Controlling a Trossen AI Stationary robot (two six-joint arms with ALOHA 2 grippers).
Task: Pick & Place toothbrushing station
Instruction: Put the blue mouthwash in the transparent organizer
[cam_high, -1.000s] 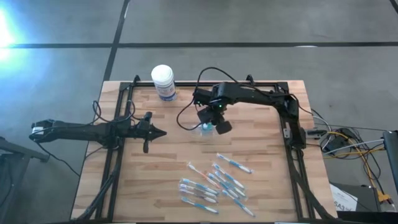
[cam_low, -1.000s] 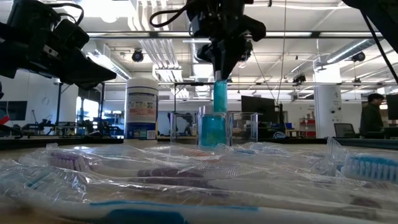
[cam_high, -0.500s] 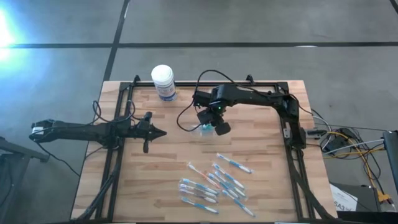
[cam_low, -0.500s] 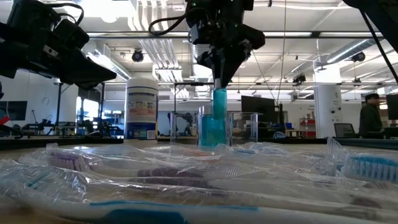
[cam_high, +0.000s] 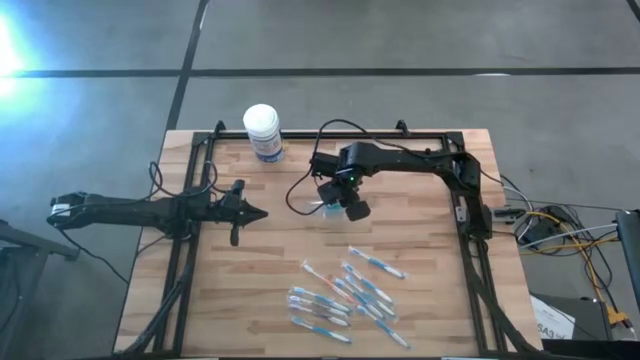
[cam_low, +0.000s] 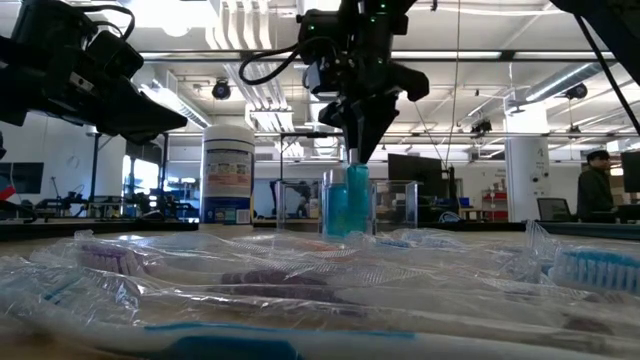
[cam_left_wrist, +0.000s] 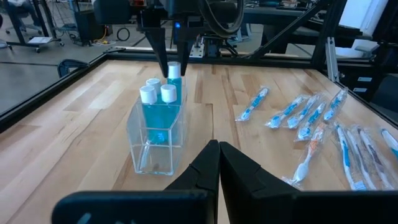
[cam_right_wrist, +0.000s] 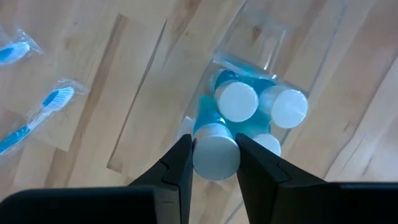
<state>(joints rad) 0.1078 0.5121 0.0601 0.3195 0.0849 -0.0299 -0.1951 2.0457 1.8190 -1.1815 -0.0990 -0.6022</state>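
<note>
Wooden table (cam_high: 250, 290) amid a lit, equipment-filled workshop.

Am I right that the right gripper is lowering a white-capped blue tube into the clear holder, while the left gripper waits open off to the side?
Not quite: the left gripper is shut, its fingers pressed together in the left wrist view. The rest holds: the right gripper grips a white-capped blue tube over the clear holder, and the left arm waits at the side.
</note>
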